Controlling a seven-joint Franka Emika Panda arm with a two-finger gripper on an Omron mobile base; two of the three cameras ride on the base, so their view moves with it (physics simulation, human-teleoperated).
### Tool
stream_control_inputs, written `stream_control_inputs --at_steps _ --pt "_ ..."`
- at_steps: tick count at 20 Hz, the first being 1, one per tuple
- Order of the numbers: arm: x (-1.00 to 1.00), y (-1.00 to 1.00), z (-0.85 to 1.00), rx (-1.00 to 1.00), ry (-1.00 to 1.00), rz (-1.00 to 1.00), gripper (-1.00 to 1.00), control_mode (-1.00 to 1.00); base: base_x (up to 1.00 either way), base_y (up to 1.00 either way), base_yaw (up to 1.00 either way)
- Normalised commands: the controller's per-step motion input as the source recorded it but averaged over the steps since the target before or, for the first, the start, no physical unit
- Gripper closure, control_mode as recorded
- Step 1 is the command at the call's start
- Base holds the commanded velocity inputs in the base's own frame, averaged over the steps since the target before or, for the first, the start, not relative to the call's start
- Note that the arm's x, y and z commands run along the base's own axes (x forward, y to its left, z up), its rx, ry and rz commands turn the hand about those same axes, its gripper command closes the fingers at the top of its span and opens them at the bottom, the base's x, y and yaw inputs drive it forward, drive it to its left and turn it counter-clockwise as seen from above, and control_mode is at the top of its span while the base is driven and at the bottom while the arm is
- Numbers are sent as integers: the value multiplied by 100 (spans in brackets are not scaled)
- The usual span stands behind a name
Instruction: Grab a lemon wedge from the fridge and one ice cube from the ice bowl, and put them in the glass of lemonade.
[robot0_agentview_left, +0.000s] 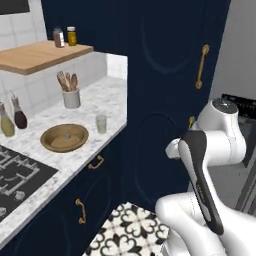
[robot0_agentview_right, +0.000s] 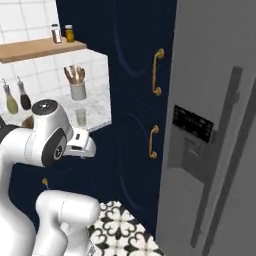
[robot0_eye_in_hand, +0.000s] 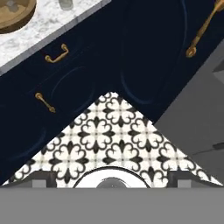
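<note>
The grey steel fridge (robot0_agentview_right: 210, 60) stands at the right with both doors shut, dark bar handles and a black dispenser panel (robot0_agentview_right: 192, 122). The lemon wedge is hidden. On the marble counter (robot0_agentview_left: 107, 97) the brown wooden ice bowl (robot0_agentview_left: 64, 137) lies beside the glass of lemonade (robot0_agentview_left: 101, 123). In the hand view the ice bowl (robot0_eye_in_hand: 13, 17) holds a small pale ice cube (robot0_eye_in_hand: 12, 5), with the glass (robot0_eye_in_hand: 66, 4) at the top edge. My gripper (robot0_eye_in_hand: 111, 178) hangs open and empty over the patterned floor, pointing down, apart from the counter and the fridge (robot0_eye_in_hand: 197, 113).
Navy cabinets (robot0_agentview_right: 135, 100) with gold handles fill the space between counter and fridge. A white utensil holder (robot0_agentview_left: 71, 98), two slim bottles (robot0_agentview_left: 13, 119), a wooden shelf (robot0_agentview_left: 42, 54) with jars and a black stove (robot0_agentview_left: 15, 175) are on the left. Patterned floor tiles (robot0_eye_in_hand: 109, 135) lie below.
</note>
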Motion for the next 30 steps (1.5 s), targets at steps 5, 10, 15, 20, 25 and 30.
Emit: stream_control_inputs --at_steps 5,10,15,20,25,30 --pt "0 0 0 0 0 0 -100 100 -56 -9 -72" --pt "0 0 0 0 0 0 -100 100 -4 -41 -69" --pt "0 0 0 0 0 0 -100 100 0 -50 -58" --pt "0 0 0 0 0 0 -100 100 -1 -20 -24" --pt "0 0 0 0 0 0 -100 100 -34 0 -3" --pt "0 0 0 0 0 0 -100 100 -50 8 -4"
